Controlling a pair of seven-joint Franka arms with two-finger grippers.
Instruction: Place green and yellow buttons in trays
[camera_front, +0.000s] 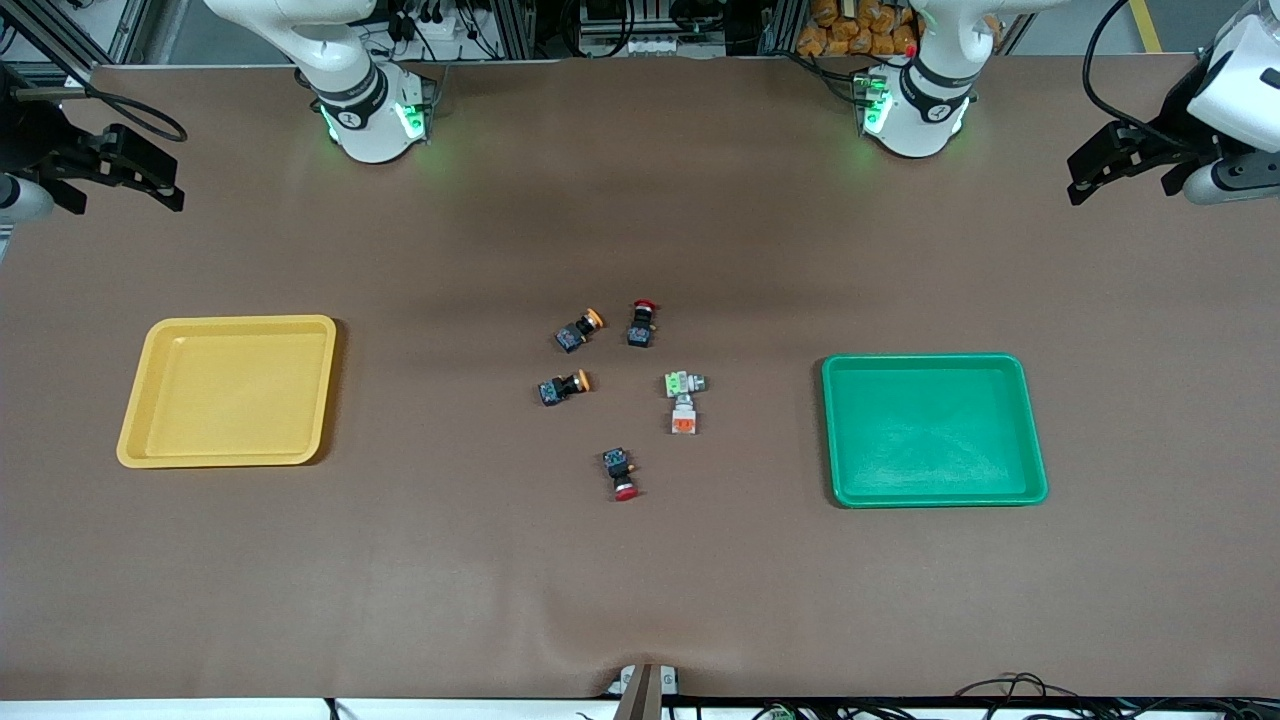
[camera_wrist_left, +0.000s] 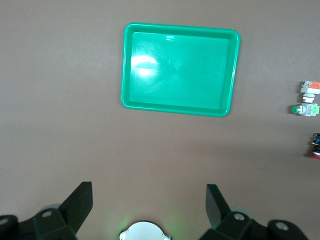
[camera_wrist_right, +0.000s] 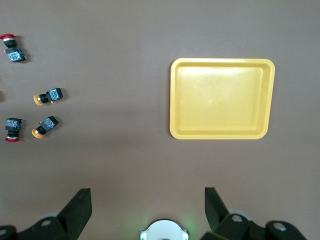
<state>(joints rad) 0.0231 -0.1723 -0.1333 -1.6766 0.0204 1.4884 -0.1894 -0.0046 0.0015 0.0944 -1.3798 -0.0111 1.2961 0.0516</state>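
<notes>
So far nothing has been sorted: from the front, the green and yellow buttons (camera_front: 620, 378) are seen loose mid-table between the bare yellow tray (camera_front: 135, 440) and green tray (camera_front: 1035, 470), well apart from the raised, spread left gripper (camera_front: 1115, 170) and right gripper (camera_front: 125, 170). Through the left wrist, the green tray is seen ahead of spread fingers (camera_wrist_left: 80, 205). Through the right wrist, the yellow tray is seen ahead of spread fingers (camera_wrist_right: 80, 205), so all placements are judged outstanding.
</notes>
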